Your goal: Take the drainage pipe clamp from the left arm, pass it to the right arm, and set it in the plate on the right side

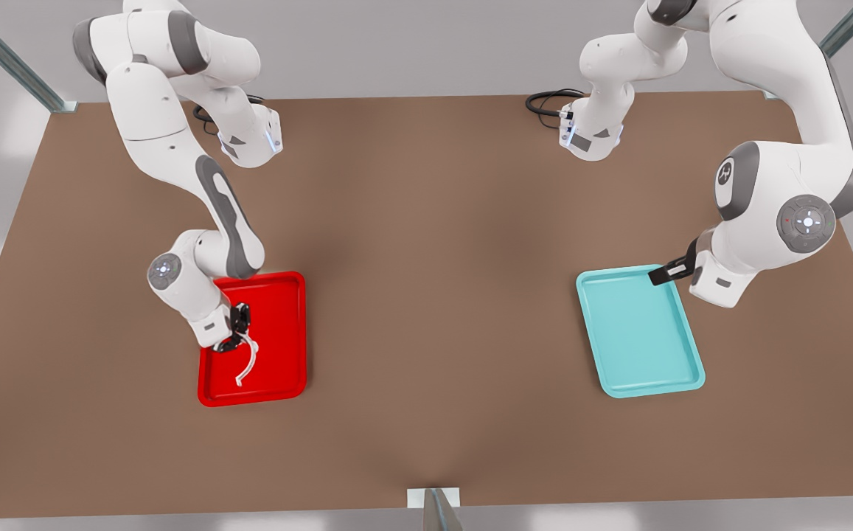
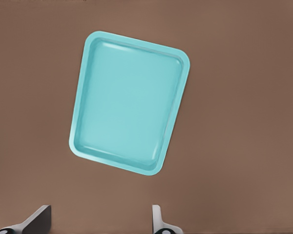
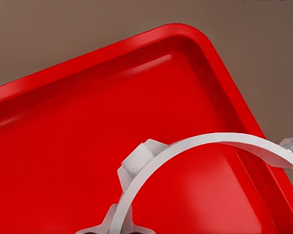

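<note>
The white drainage pipe clamp hangs just over the red plate at the front view's left, one end pinched in my right gripper, which is shut on it. In the right wrist view the clamp's arch curves out above the plate's floor, near a rounded corner. My left gripper waits at the front view's right, open and holding nothing, by the far edge of the teal tray. Its two fingertips stand wide apart over bare table.
A teal tray lies on the brown table at the front view's right. Black cables loop at the table's far edge. A metal bracket sits at the middle of the near edge.
</note>
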Controlling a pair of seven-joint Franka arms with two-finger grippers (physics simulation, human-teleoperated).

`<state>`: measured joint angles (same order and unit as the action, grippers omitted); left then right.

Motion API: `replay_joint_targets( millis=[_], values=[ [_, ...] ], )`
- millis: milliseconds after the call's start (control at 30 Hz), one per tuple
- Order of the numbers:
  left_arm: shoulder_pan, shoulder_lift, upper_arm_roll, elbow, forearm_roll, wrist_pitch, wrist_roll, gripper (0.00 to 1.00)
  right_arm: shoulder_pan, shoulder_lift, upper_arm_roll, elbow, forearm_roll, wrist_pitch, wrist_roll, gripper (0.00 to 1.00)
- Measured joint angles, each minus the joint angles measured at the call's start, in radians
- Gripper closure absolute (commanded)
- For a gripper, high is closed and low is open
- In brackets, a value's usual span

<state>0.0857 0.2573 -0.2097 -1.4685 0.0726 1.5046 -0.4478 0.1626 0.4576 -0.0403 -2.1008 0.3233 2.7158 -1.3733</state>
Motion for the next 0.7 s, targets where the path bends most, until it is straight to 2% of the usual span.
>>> replay_joint_targets(
  millis=[33, 67, 100, 367, 433, 500, 533, 600, 700],
  values=[
    [-0.001, 0.000, 0.000, 0.000, 0.000, 0.001, 0.013, 0.00, 0.000, -0.001, 0.002, -0.005, 0.010, 0.000, -0.007, 0.78],
    [-0.001, 0.000, 0.000, 0.000, -0.001, 0.001, 0.025, 0.00, 0.003, -0.001, 0.004, -0.008, 0.023, 0.000, -0.013, 0.29],
    [-0.001, 0.000, 0.000, 0.000, -0.001, 0.002, 0.037, 0.00, 0.007, -0.002, 0.009, -0.009, 0.042, -0.002, -0.018, 0.00],
    [-0.004, -0.001, -0.004, 0.000, -0.001, 0.002, 0.108, 0.00, 0.000, -0.018, 0.016, 0.040, 0.098, -0.043, -0.043, 0.00],
    [-0.003, 0.000, -0.004, 0.000, -0.001, 0.002, 0.121, 0.00, 0.001, -0.054, -0.031, 0.179, 0.077, -0.223, 0.009, 0.00],
    [-0.004, 0.000, -0.005, 0.000, -0.001, 0.002, 0.133, 0.00, -0.002, -0.082, -0.098, 0.453, -0.002, -0.523, 0.129, 0.00],
    [-0.004, 0.000, -0.005, 0.000, -0.001, 0.002, 0.138, 0.00, 0.006, -0.139, -0.108, 0.527, -0.047, -0.658, 0.194, 0.00],
    [-0.004, 0.001, -0.005, 0.000, -0.001, 0.003, 0.148, 0.00, 0.015, -0.236, -0.118, 0.606, -0.124, -0.869, 0.317, 0.00],
    [-0.004, 0.001, -0.005, 0.000, -0.001, 0.004, 0.162, 0.00, 0.018, -0.273, -0.112, 0.658, -0.226, -1.075, 0.486, 0.00]
  ],
)
